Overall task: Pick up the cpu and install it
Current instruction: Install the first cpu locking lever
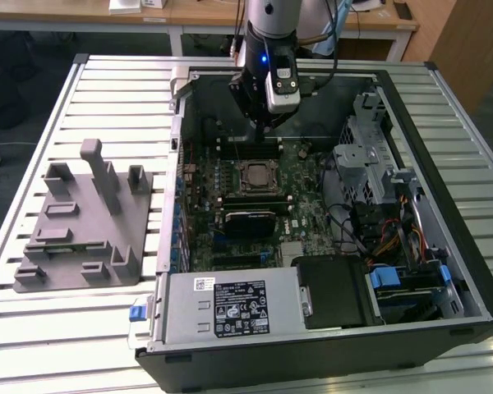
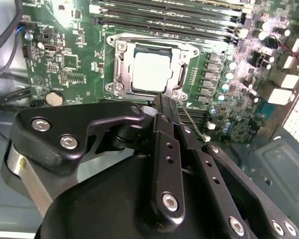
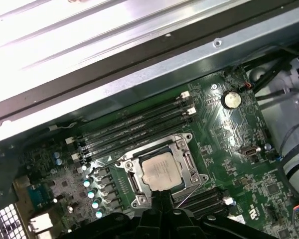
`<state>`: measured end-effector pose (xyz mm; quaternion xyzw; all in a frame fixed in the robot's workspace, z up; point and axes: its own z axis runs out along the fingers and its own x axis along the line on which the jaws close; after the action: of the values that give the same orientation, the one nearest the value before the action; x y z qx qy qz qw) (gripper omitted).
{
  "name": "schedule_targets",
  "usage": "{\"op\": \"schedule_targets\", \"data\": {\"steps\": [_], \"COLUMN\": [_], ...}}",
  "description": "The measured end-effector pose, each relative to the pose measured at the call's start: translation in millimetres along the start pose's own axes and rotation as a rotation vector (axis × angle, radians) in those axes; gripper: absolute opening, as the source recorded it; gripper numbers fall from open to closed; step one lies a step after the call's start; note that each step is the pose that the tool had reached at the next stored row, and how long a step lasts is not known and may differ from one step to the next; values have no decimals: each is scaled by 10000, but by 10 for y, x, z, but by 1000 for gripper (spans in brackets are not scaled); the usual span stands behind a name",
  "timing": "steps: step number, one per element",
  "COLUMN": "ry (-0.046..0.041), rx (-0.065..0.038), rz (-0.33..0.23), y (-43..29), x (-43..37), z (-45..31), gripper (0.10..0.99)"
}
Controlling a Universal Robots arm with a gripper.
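The cpu (image 1: 255, 175) lies flat in the metal-framed socket of the green motherboard (image 1: 300, 209) inside the open computer case. Both wrist views show its pale silver top (image 2: 149, 72) (image 3: 162, 173) seated in the socket frame. My gripper (image 1: 260, 123) hangs above the board, just behind the socket toward the back wall of the case. Its black fingers (image 2: 163, 107) are pressed together with nothing between them, and their tips (image 3: 162, 196) sit apart from the cpu, near the socket's edge.
A grey plastic tray (image 1: 82, 222) with upright blocks rests on the slatted table at the exterior view's left. The case wall (image 1: 177, 123), memory slots (image 3: 134, 127), drive cage (image 1: 366, 156) and power supply (image 1: 230, 304) ring the socket.
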<state>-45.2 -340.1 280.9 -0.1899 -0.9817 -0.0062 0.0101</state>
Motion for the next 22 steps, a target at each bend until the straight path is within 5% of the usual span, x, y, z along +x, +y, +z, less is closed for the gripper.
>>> {"op": "schedule_targets", "data": {"steps": [7, 22], "ry": [-105, -84], "rx": [-30, 12], "rz": [-651, -3304], "y": [0, 0], "x": [0, 0], "z": [1, 2], "gripper": [114, 114]}}
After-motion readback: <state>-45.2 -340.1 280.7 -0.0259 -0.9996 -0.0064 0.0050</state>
